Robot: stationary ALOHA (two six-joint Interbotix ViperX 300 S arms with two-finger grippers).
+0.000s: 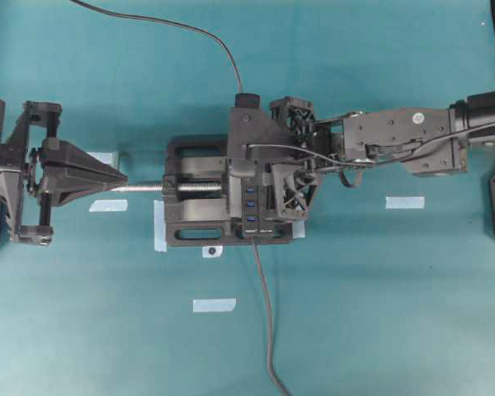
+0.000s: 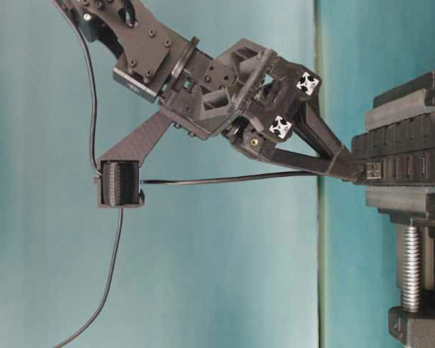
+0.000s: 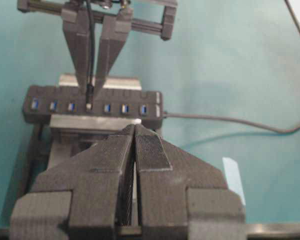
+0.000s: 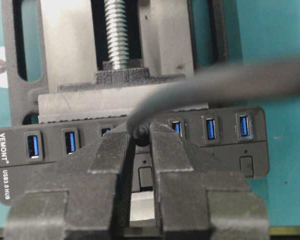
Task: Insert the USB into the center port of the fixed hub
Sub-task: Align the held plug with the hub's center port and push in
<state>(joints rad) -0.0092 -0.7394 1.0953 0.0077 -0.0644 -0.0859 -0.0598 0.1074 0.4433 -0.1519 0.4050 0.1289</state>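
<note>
Black fixed hub (image 4: 130,155) with blue slots; teal table (image 1: 379,313); pale-blue tape (image 1: 214,305).

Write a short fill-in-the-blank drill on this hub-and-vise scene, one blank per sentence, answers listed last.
1. The right gripper is shut on the ____ at the fixed hub.
2. The plug sits at the ____ port of the hub's seven, counting from either end.
3. The hub is clamped in a black ____ with a silver screw.
4. The left gripper is shut and holds ____.

Missing words: USB; fourth; vise; nothing
</note>
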